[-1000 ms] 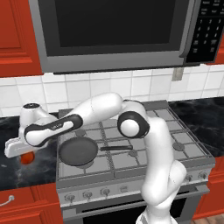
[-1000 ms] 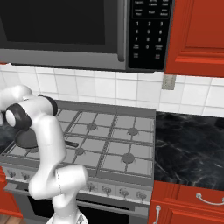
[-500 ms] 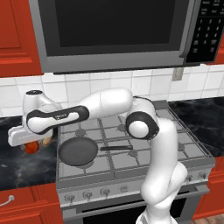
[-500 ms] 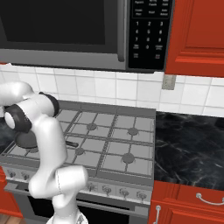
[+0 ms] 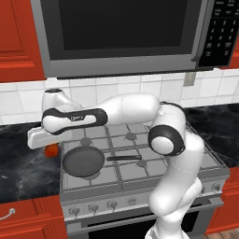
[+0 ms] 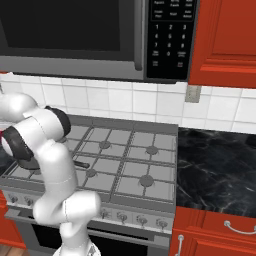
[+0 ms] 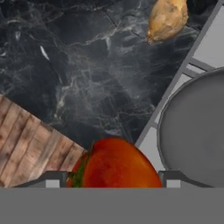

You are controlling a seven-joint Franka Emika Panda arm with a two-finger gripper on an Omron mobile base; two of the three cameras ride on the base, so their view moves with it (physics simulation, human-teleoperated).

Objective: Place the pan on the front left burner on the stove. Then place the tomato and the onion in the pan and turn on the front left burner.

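Carrying the tomato [image 7: 114, 162] with my gripper [image 7: 106, 178] closed on it.

It is held above the dark counter [image 7: 78, 78] just left of the stove [image 5: 140, 158], between my fingertips in the hand view. The pan [image 5: 84, 161] is on the front left burner, near on its right, and the onion [image 7: 167, 18] lies farther off on the counter. A wooden board [image 7: 30, 144] lies close on the other side. I judge the risk is this: a round, glossy fruit could roll or squirt out if I close off-centre, or one finger could catch the board or the stove edge.
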